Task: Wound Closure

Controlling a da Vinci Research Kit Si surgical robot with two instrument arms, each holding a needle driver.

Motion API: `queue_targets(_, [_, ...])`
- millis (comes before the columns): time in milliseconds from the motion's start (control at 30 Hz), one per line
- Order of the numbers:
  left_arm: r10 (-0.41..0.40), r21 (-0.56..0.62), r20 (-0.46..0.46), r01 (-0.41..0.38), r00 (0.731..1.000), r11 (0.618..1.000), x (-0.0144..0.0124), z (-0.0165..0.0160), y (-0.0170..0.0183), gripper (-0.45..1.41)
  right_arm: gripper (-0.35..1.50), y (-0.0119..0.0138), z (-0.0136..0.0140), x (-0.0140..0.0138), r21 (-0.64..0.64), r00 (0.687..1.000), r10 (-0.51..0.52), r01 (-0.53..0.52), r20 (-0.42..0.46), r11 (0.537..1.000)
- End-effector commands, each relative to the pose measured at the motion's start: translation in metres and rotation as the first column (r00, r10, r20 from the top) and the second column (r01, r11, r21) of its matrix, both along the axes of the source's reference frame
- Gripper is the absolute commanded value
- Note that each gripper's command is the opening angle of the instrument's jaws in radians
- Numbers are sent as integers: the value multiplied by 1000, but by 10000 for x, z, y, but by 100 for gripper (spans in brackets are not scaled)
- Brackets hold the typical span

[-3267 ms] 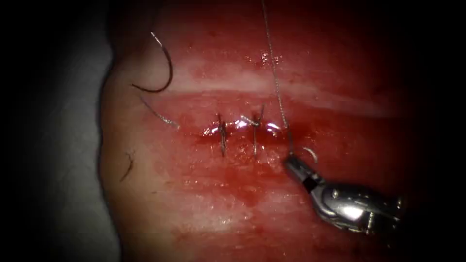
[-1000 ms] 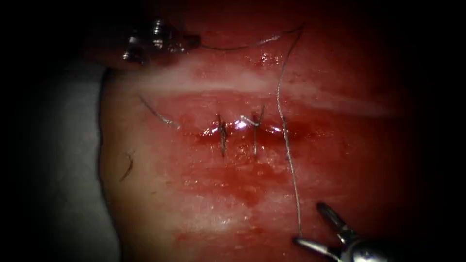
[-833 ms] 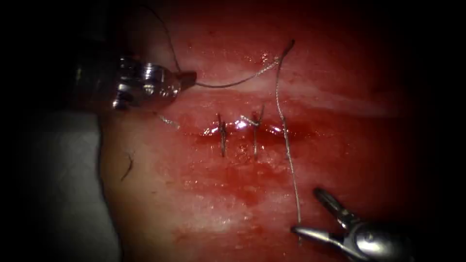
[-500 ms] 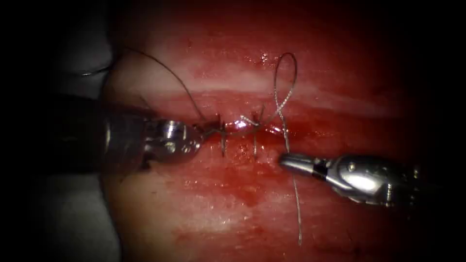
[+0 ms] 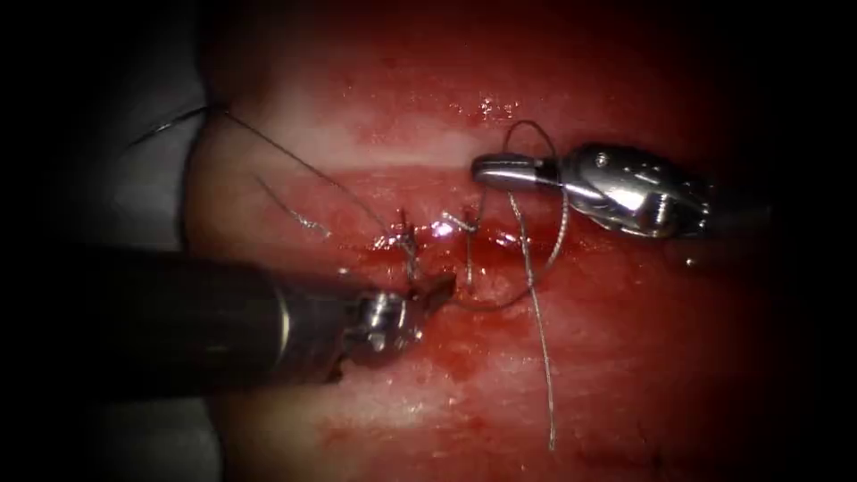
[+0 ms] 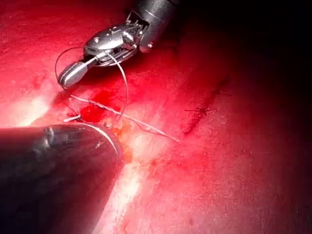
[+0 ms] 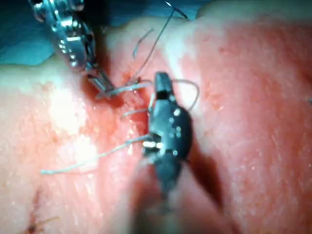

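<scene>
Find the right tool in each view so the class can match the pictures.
Endoscope view: right tool above the cut's right end, jaws shut.
Left wrist view: right tool beside the red fluid.
Right wrist view: right tool next to the left tool, which holds thread.
Shared landmark: the thread loop round its jaws.
</scene>
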State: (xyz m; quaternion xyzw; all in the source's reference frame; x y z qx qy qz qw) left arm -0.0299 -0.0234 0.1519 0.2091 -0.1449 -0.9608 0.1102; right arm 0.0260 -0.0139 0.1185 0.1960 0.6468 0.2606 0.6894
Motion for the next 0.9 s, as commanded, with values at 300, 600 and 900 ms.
queue_targets(300, [-12, -51, -40, 10, 999, 999, -25, 36, 29, -45, -35, 11, -16, 2, 68, 959, -116, 137, -258, 988])
queue_targets(600, [-3, -77, -58, -2, 998, 997, -4, 72, 45, -45, -35, 13, -43, -9, 70, 909, -162, 204, -383, 976])
queue_targets(900, [-18, -72, -53, 14, 998, 997, -16, 78, 56, -45, -35, -9, -57, 4, 8, 845, -279, 317, -456, 948])
